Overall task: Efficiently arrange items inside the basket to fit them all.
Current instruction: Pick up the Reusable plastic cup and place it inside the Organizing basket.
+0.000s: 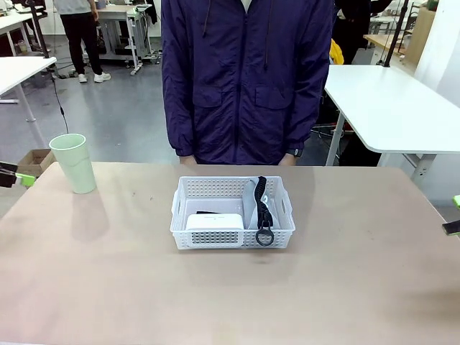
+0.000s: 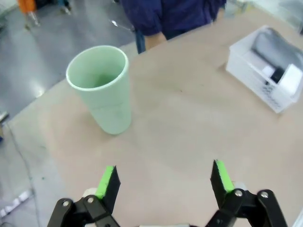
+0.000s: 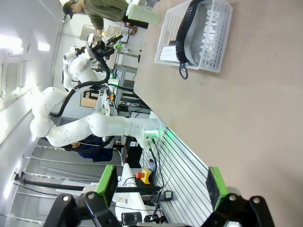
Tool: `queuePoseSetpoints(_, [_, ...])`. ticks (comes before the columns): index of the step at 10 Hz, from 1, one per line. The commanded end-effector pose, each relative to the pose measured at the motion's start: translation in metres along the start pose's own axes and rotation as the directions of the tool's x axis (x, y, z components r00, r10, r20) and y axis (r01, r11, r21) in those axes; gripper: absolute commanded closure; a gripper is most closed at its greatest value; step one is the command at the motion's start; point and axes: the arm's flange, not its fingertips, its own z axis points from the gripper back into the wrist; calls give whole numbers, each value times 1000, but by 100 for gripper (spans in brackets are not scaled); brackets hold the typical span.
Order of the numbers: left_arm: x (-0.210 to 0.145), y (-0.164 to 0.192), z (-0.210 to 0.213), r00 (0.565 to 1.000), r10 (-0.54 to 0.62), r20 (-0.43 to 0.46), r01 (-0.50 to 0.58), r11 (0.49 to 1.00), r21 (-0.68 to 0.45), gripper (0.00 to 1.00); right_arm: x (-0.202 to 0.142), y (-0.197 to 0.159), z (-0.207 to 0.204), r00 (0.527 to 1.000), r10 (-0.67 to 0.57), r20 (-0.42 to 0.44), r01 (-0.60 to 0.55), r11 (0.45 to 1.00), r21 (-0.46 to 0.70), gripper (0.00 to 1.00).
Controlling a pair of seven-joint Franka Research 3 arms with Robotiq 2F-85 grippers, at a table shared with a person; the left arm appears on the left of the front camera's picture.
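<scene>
Nearest the front camera, bare table [image 1: 230, 302] runs up to the white basket [image 1: 232, 241] at centre. Inside it the white rounded box [image 1: 215, 220] fills the near-left corner, and the grey pouch [image 1: 253, 203] stands along the right wall, its black strap and ring [image 1: 264, 236] hanging over the near rim. Still outside is the pale green cup [image 1: 73, 163], upright, well apart at about ten o'clock from the basket. In the left wrist view the left gripper [image 2: 164, 182] hangs empty with jaws spread, the cup [image 2: 100, 87] at about eleven o'clock ahead; this arm is the nearer. Equally spread and empty, the right gripper [image 3: 161, 185] sits far from the basket [image 3: 199, 35].
</scene>
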Motion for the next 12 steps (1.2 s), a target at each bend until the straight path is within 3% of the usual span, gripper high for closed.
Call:
queuePoseSetpoints(1, [5,26,-18,992,-22,-127,2,989,-149,0,-2,0,2,1000,17,-9,-17,1000,-4,0])
queuePoseSetpoints(2, [3,38,-24,993,-20,-120,-4,981,-194,0,-2,0,2,1000,17,-9,-17,1000,-4,0])
queuePoseSetpoints(6, [-24,67,-69,983,38,-180,-68,984,-164,0,-2,0,2,1000,17,-9,-17,1000,-4,0])
queuePoseSetpoints(8, [-33,82,-99,990,-16,-141,-9,985,-173,0,-2,0,2,1000,17,-9,-17,1000,-4,0])
queuePoseSetpoints(12, [-41,112,-133,997,7,-82,-18,991,-131,0,-2,0,2,1000,17,-9,-17,1000,-4,0])
